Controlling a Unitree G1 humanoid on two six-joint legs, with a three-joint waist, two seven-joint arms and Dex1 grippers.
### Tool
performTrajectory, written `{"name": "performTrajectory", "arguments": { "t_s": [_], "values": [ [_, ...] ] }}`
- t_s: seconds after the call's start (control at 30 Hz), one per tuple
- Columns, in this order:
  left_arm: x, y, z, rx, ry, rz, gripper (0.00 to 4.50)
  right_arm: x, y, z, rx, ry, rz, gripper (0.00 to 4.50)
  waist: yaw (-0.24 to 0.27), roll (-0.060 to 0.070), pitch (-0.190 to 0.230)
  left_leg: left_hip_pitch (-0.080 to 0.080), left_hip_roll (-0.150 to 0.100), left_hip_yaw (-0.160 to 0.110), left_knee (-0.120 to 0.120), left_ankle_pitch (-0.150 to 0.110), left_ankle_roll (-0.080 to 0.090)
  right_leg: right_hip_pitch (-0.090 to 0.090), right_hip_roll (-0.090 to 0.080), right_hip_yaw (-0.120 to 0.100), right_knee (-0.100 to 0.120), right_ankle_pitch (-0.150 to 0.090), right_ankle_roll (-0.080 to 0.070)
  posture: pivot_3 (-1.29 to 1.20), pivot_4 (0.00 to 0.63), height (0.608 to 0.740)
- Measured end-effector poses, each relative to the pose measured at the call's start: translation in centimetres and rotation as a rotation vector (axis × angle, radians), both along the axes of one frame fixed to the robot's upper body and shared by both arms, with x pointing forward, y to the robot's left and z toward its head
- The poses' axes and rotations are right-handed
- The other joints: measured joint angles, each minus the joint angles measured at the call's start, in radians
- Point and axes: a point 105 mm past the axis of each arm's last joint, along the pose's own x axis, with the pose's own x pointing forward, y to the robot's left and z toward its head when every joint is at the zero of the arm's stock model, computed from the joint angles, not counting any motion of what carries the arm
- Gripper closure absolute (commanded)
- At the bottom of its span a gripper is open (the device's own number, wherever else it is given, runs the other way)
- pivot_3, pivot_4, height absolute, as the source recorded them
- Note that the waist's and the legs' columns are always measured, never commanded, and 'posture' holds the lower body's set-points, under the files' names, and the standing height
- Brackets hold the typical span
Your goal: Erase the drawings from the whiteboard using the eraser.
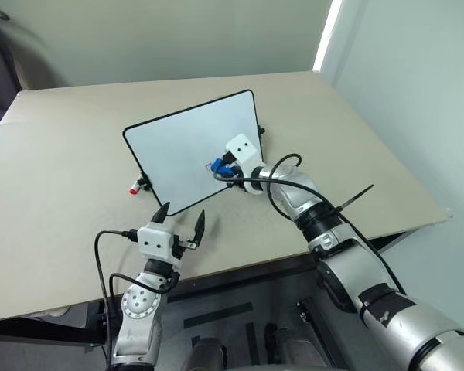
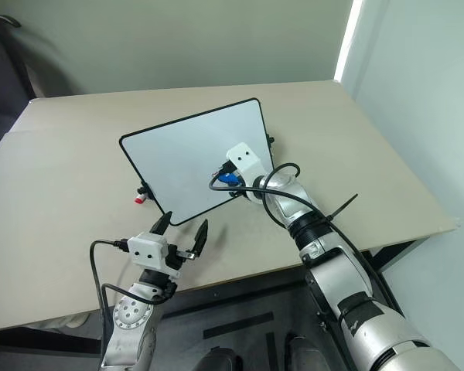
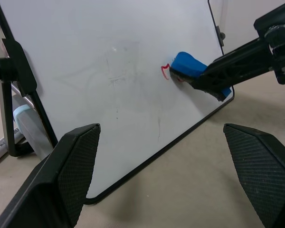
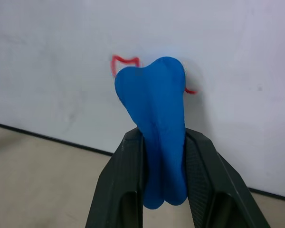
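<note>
- We are pinching the eraser (image 4: 154, 128) between the pressed-together fingers of our right gripper (image 4: 164, 190), its tip meeting the whiteboard (image 1: 178, 143) right over the drawings (image 4: 125, 61).
- Red strokes are still peeking out on both sides of the eraser's tip, so we are judging the wiping barely begun and most of it left.
- Our left gripper (image 1: 182, 222) is hovering spread and empty, near the board's lower edge.
- The right wrist view is showing the squeezed eraser against the strokes; the head views are showing a red-capped marker (image 1: 135, 187) beside the board, well away from the eraser.
</note>
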Motion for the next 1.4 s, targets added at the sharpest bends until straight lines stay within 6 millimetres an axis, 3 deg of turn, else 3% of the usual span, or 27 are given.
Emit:
{"name": "performTrajectory", "arguments": {
  "t_s": [0.17, 0.3, 0.73, 0.9, 1.07, 1.13, 1.4],
  "values": [
    [-0.1, 0.1, 0.0, 0.001, -0.001, 0.002, 0.00, 0.4, -1.3, -2.1, -0.079, 0.042, -0.054, 3.39, 0.000, 0.000, 0.000, -0.001, 0.000, 0.000, 0.000, 0.001, -0.001, 0.000, 0.000, 0.000, 0.000, 0.002, -0.001, 0.00, 0.150, 0.740],
    [-0.2, 0.0, 0.2, 0.002, -0.008, 0.000, 0.00, 0.6, -1.5, -2.3, -0.092, 0.044, -0.063, 3.39, -0.001, 0.000, 0.000, -0.001, 0.001, 0.000, 0.000, 0.002, -0.002, 0.000, 0.001, 0.000, 0.000, 0.002, -0.001, 0.00, 0.150, 0.740],
    [-0.4, 0.1, 0.3, 0.006, -0.006, 0.002, 0.00, 0.7, 1.1, 3.9, -0.004, -0.120, 0.003, 3.39, -0.007, 0.000, 0.001, -0.001, 0.001, 0.000, 0.000, 0.001, -0.001, -0.001, 0.001, 0.000, -0.001, 0.001, -0.001, 0.00, 0.150, 0.740],
    [-0.5, 0.2, 0.1, 0.006, -0.001, 0.006, 0.00, 0.4, 1.4, 2.9, -0.028, -0.094, 0.007, 3.39, -0.006, 0.000, 0.000, 0.000, 0.001, 0.000, 0.000, 0.001, -0.001, -0.001, 0.001, 0.000, -0.001, 0.001, -0.002, 0.00, 0.150, 0.740],
    [-0.7, 0.2, 0.4, 0.006, -0.008, 0.006, 0.00, 0.1, 0.2, -1.4, -0.100, 0.012, -0.025, 3.39, -0.005, 0.000, 0.000, 0.000, 0.001, 0.000, 0.000, 0.001, -0.001, -0.001, 0.001, -0.001, -0.001, 0.001, -0.002, 0.00, 0.150, 0.740],
    [-0.9, 0.3, 0.3, 0.006, -0.002, 0.009, 0.00, 0.1, -0.1, -2.1, -0.111, 0.034, -0.034, 3.39, -0.005, 0.000, 0.000, -0.002, 0.001, 0.000, 0.000, 0.001, -0.002, -0.001, 0.001, 0.000, 0.000, 0.002, -0.003, 0.00, 0.150, 0.740],
    [-0.9, 0.4, 0.3, 0.007, 0.002, 0.009, 0.00, 0.4, 0.1, -0.8, -0.094, 0.001, -0.033, 3.39, -0.006, 0.000, 0.001, -0.001, 0.001, 0.000, 0.000, 0.001, -0.002, -0.001, 0.001, -0.001, 0.000, 0.002, -0.003, 0.00, 0.150, 0.740]
  ]
}}
